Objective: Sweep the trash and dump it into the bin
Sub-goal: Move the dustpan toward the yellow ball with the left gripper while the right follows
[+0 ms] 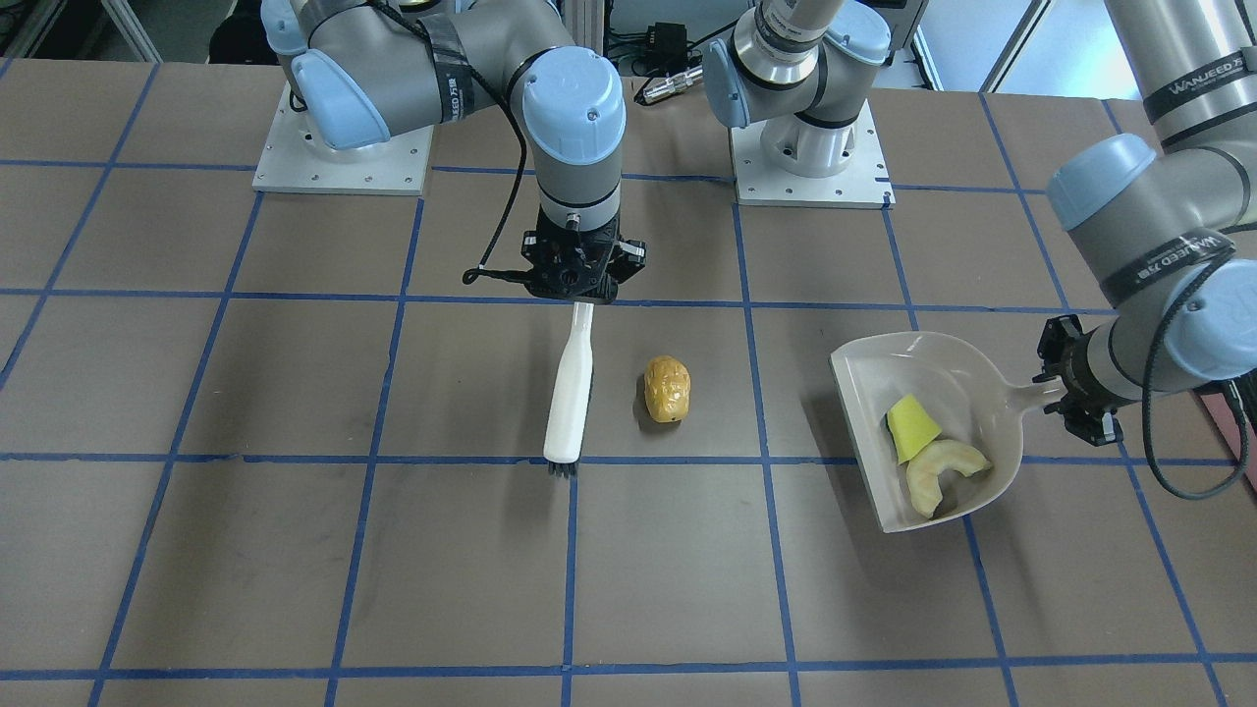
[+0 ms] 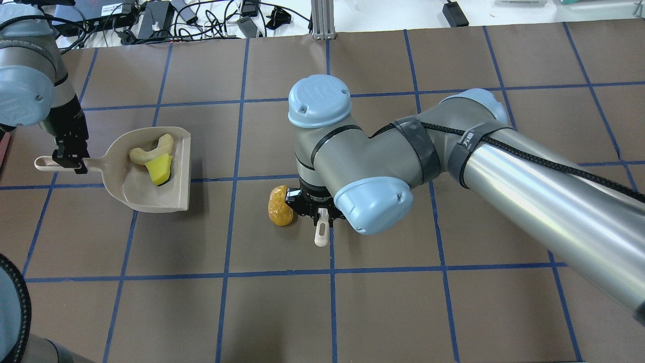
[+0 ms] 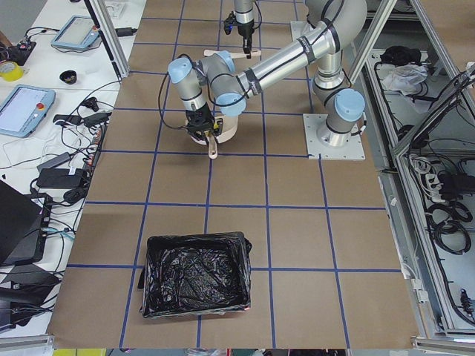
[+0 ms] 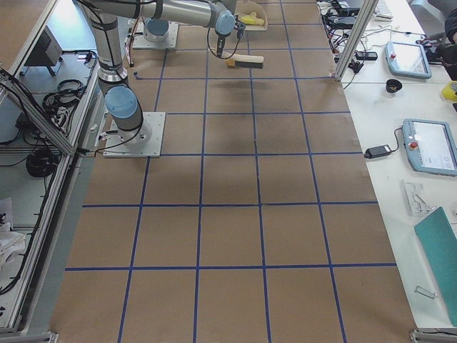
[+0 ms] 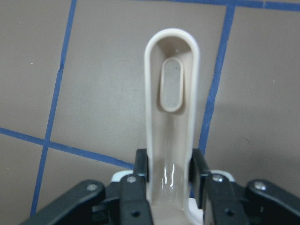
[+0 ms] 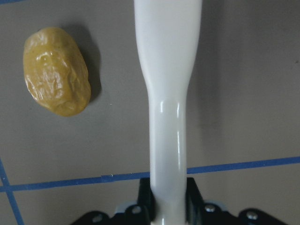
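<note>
My right gripper is shut on the handle of a white brush, whose dark bristles are above the table. The golden-brown lump lies on the table just beside the brush; it also shows in the right wrist view. My left gripper is shut on the handle of the beige dustpan, seen close in the left wrist view. The yellow wedge and the cream crescent lie inside the pan. The bin, lined with a black bag, stands far from both arms.
The brown table carries a blue tape grid. The two arm bases stand on white plates at the robot's edge. Cables and devices lie beyond the far edge.
</note>
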